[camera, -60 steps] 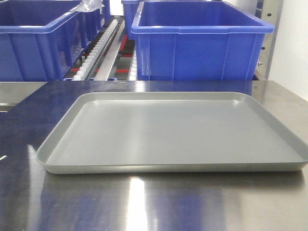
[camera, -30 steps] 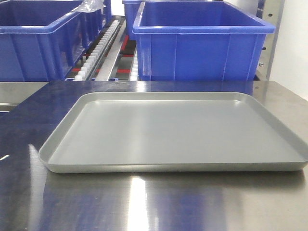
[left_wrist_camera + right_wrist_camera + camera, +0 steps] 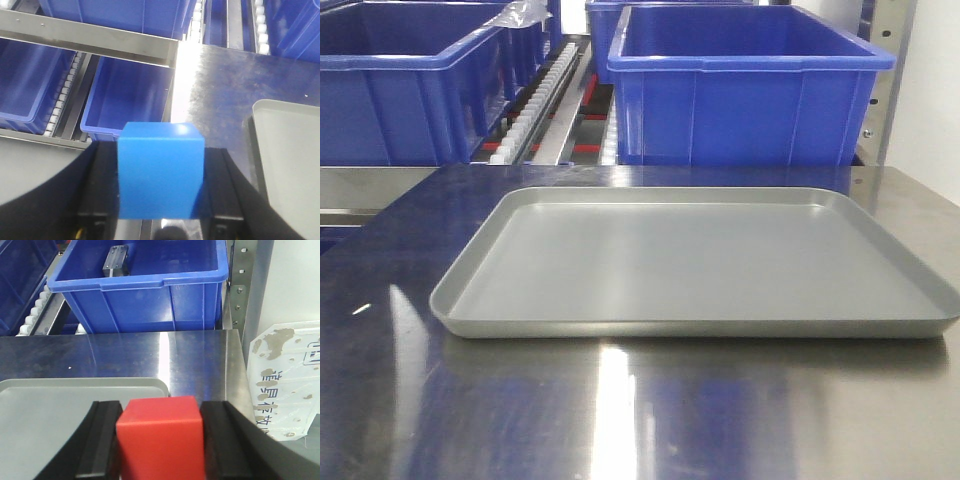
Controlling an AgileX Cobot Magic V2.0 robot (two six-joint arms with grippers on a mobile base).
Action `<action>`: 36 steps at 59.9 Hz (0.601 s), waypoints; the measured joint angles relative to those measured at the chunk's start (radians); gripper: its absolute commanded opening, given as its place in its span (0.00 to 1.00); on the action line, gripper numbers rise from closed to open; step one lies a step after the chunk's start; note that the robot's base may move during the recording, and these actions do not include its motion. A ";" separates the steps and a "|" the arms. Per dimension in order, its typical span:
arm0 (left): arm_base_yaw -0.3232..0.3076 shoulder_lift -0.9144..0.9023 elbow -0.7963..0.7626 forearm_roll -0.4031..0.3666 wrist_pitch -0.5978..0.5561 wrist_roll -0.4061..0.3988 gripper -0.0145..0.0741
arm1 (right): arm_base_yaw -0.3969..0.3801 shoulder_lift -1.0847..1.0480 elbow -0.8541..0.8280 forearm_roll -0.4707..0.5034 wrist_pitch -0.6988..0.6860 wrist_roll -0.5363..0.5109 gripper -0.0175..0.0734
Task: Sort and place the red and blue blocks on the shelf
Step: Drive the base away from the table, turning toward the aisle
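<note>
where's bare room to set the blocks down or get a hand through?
Grey tray: entirely bare. Steel table: free in front of the tray and left of it. Right blue bin: open, only a small grey part inside near its back left. Tight: the roller lane between it and the left blue bin.

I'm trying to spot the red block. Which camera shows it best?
The right wrist view: the red block fills the foreground, clamped in the right gripper. The front view shows none of it, only the tray and bins. The left wrist view shows the blue block instead.
</note>
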 measured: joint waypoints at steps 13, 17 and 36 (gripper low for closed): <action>0.000 0.000 0.000 0.000 0.000 0.000 0.31 | 0.000 0.000 0.000 0.000 0.000 0.000 0.26; 0.000 0.000 0.000 0.000 0.000 0.000 0.31 | 0.000 0.000 0.000 0.000 0.000 0.000 0.26; 0.000 0.000 0.000 0.000 0.000 0.000 0.31 | 0.000 0.000 0.000 0.000 0.000 0.000 0.26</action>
